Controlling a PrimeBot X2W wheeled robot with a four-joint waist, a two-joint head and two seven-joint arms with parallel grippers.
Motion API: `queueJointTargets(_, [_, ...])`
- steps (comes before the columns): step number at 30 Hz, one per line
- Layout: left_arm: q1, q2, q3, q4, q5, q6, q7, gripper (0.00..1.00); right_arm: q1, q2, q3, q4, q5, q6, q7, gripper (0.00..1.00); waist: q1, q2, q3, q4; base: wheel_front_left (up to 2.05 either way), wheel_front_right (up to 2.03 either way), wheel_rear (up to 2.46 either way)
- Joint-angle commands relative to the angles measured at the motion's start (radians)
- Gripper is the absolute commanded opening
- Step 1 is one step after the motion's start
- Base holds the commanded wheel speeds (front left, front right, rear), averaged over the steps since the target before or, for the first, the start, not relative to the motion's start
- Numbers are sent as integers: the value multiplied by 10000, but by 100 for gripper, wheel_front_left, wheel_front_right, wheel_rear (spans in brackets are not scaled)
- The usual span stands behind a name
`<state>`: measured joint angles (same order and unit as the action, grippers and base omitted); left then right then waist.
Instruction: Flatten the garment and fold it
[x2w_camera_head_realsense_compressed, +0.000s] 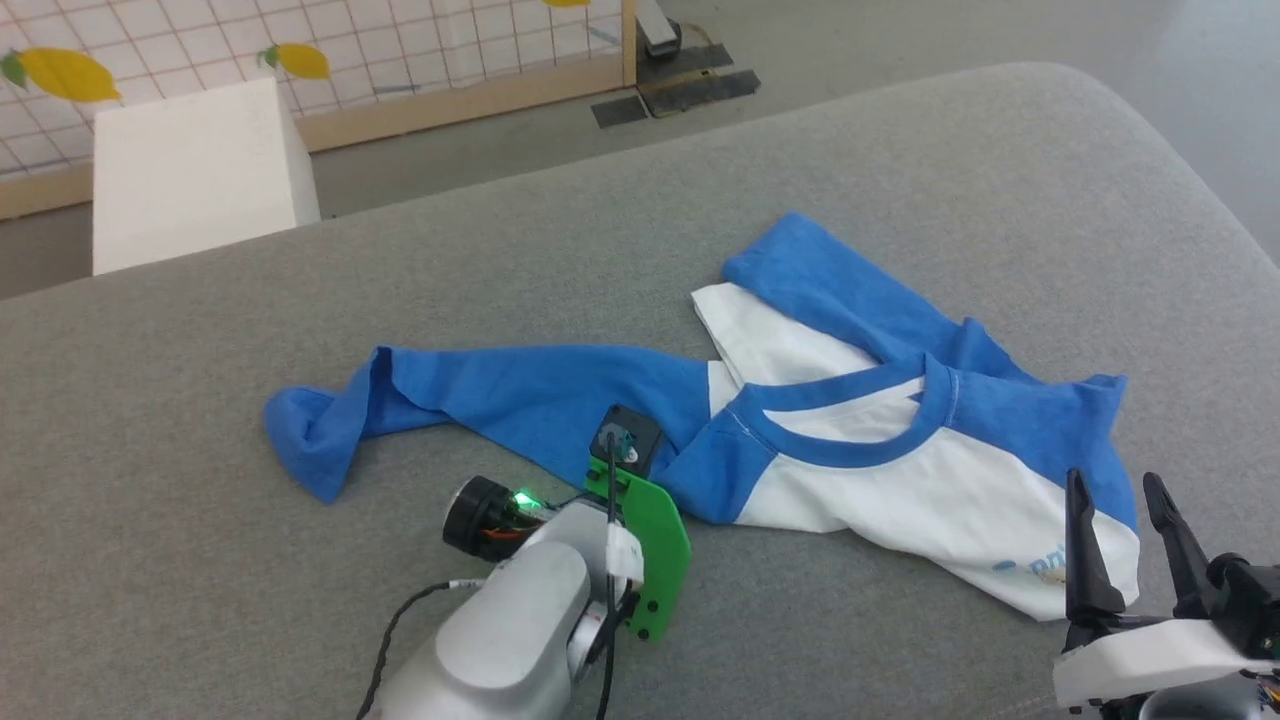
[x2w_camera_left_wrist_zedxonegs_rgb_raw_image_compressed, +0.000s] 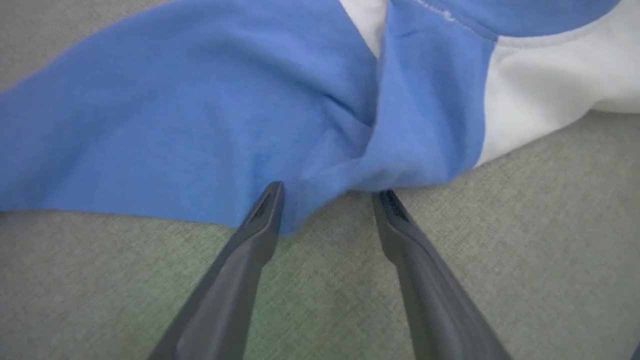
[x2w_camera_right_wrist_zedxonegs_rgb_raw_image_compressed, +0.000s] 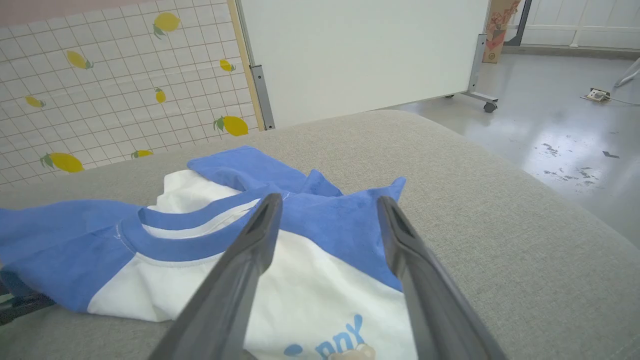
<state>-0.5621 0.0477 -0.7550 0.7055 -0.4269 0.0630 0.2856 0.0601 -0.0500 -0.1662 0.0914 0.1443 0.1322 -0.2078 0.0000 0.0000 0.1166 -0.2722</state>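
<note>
Crumpled garment on grey cushion

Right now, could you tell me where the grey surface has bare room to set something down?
Bare: the grey surface left of the garment, and the far strip behind it. Crowded: the near edge, around the left gripper and right gripper.

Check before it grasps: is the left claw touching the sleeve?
Cannot tell. The left wrist view shows the open left claw with tips at the sleeve edge; neither contact nor gap is plain.
</note>
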Motion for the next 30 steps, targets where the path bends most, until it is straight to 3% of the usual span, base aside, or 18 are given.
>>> queueJointTargets(1, [-173,26,63,-18,-242,110,-84,0,-198,-3,30,11,87,-15,-83,100,0,0,111,-45,0,0,0])
queueJointTargets(7, [95,51,860,-411,-665,906,-1822,0,-250,-3,-39,-80,68,-15,-85,100,0,0,41,509,0,0,0])
queueJointTargets(11, [642,438,1587,-843,-1008,1366,-2730,0,-228,-3,-103,-183,19,-15,-8,100,0,0,-102,1104,0,0,0])
queueJointTargets(22, [2870,2133,3245,-2614,-1804,2691,-3196,0,-208,-3,61,-479,-142,-15,678,100,0,0,-382,2712,0,0,0])
queueJointTargets(25, [3412,2343,3437,-3024,-1995,2750,-3229,0,-311,-3,142,-451,-182,-15,1025,100,0,0,-376,2976,0,0,0])
queueJointTargets(27, [3687,2334,3542,-3311,-2170,2645,-3400,100,-453,-3,197,-440,-255,-15,1275,100,0,0,-351,3160,0,0,0])
queueJointTargets(30, [4031,2298,3615,-3678,-2337,2408,-3782,100,-696,-3,378,-294,-446,-15,1932,100,0,0,-350,3434,0,0,0])
